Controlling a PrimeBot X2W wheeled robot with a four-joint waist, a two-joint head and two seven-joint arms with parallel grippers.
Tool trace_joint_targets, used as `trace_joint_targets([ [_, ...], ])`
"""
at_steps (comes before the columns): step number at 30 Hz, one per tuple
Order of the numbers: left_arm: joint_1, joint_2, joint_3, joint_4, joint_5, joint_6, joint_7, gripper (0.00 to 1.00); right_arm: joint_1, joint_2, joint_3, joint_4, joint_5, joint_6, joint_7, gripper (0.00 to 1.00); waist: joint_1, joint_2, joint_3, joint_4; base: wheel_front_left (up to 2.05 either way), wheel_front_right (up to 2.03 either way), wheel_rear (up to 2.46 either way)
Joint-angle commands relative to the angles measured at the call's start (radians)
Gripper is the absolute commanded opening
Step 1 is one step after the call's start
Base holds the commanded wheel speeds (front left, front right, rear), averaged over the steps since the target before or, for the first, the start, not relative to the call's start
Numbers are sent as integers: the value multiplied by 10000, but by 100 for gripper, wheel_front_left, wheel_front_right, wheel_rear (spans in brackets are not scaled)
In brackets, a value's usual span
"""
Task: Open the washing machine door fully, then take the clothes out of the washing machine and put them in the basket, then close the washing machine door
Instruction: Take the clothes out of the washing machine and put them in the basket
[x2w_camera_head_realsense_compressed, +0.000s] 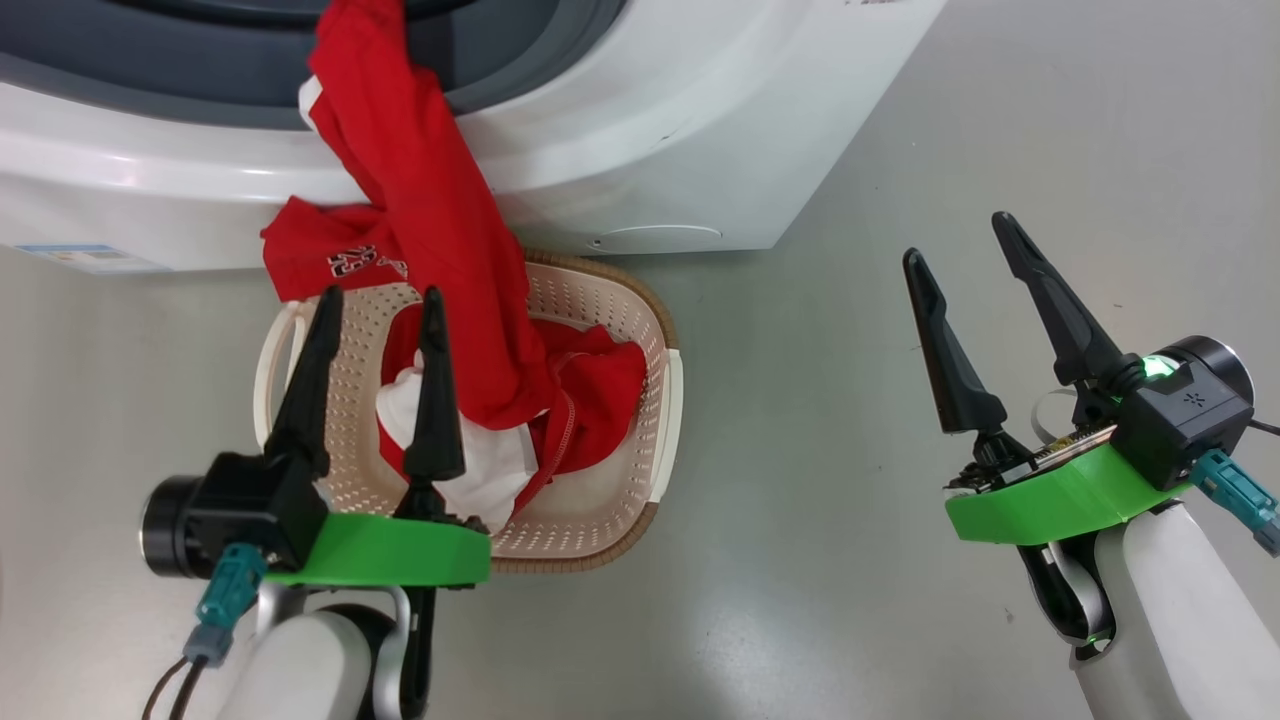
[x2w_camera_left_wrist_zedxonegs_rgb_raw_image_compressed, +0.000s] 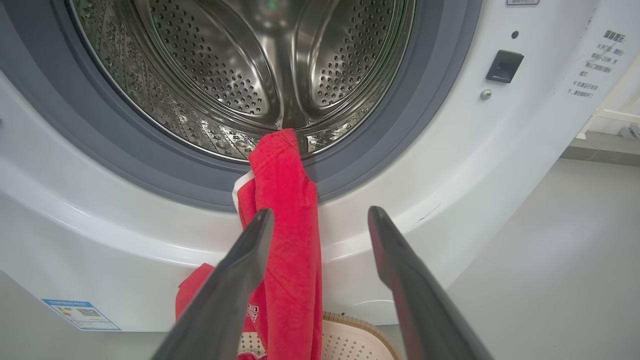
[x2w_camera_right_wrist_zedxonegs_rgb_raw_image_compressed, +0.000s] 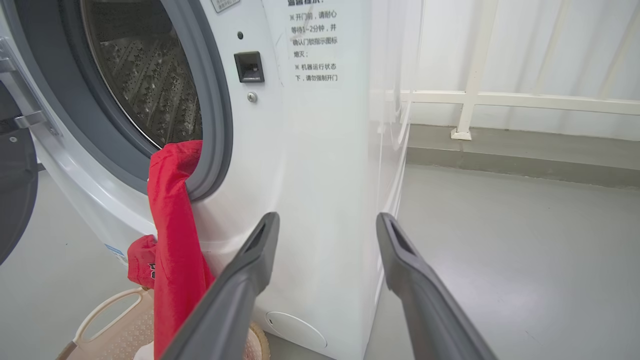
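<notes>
Viewing the scene from the head camera, I found the left gripper (x2w_camera_head_realsense_compressed: 382, 295) with its fingers spread and holding nothing, poised above the basket (x2w_camera_head_realsense_compressed: 655, 305). The basket stood on the floor (x2w_camera_head_realsense_compressed: 800, 450) just beside the front of the washing machine (x2w_camera_head_realsense_compressed: 650, 120). The right gripper (x2w_camera_head_realsense_compressed: 958, 238) was likewise spread and empty, well apart to the right. The clothes (x2w_camera_head_realsense_compressed: 430, 200) lay in two places: a red and white bundle in the basket, and one long red garment trailing from the drum (x2w_camera_left_wrist_zedxonegs_rgb_raw_image_compressed: 240, 65) over the grey rubber ring (x2w_camera_left_wrist_zedxonegs_rgb_raw_image_compressed: 125, 150) down into the basket. I judged this fabric light, limp and liable to drag on the ring. The recommended hold was a pinch on the bunched fold just below the drum lip. The washing machine door (x2w_camera_right_wrist_zedxonegs_rgb_raw_image_compressed: 15, 170) stood swung away at the left. Legible markings:
- a Chinese notice (x2w_camera_right_wrist_zedxonegs_rgb_raw_image_compressed: 315, 47) beside the latch socket (x2w_camera_right_wrist_zedxonegs_rgb_raw_image_compressed: 249, 66) advised waiting one to two minutes before opening;
- a blue label sticker (x2w_camera_head_realsense_compressed: 90, 258) was too small to read;
- white figures (x2w_camera_head_realsense_compressed: 360, 265) on the garment were unclear.
</notes>
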Motion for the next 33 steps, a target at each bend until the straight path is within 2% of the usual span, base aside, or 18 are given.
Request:
trace_joint_targets([
  [1, 203, 199, 259, -334, 82, 103, 66, 100, 371, -22, 138, -274, 58, 48, -63, 100, 0, 0, 3, 2, 0, 0, 0],
  [15, -226, 227, 227, 19, -19, 121, 312, 100, 336, 10, 203, -192, 71, 48, -63, 100, 0, 0, 47, -141, 0, 0, 0],
  [22, -1576, 310, 277, 582, -134, -123, 670, 100, 222, 33, 271, -129, 84, 48, -63, 100, 0, 0, 119, -262, 0, 0, 0],
  [33, -4050, 859, 192, 2294, 45, -590, 1760, 100, 149, 120, 379, -27, 115, 48, -63, 100, 0, 0, 224, -479, 0, 0, 0],
])
